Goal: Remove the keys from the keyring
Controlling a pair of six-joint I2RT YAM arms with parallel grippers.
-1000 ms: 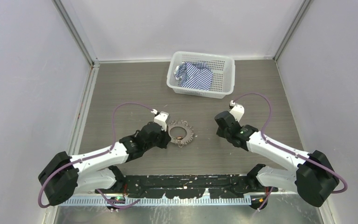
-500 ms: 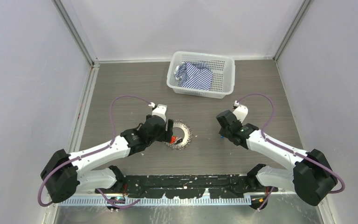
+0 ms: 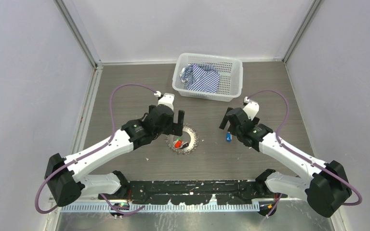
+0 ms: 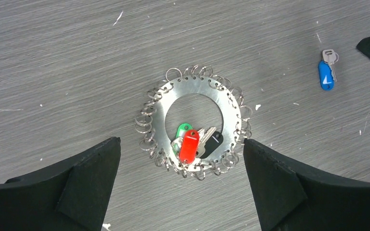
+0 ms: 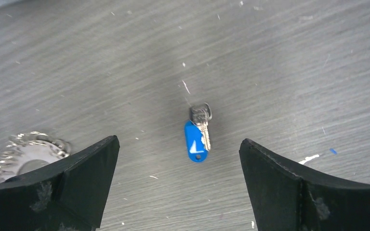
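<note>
- While both arms hang over the desk [image 3: 125, 96], I see the left fingers [image 4: 77, 192] spread wide, gripping nothing.
- Midway between those two tips, and apart from each, the keyring [image 4: 192, 89] lies flat on the desk. It is a toothed hoop fringed with small wire loops.
- Inside the hoop sit a red key [image 4: 189, 147], a black key [image 4: 214, 142] and a green tag [image 4: 183, 129], bunched toward the side nearest the fingers' base. Whether they are hooked on I cannot tell.
- On the other arm the right fingers [image 5: 289, 192] are spread wide too, holding nothing.
- Between them, touching neither, the blue key [image 5: 194, 139] lies alone on the desk, well apart from the hoop.
- Just outside one right finger, a bit of the hoop's rim peeks in at the edge of my wrist view.
- Far past both sets of fingertips stands a white basket [image 3: 234, 79] with a striped cloth [image 3: 202, 77] in it.
</note>
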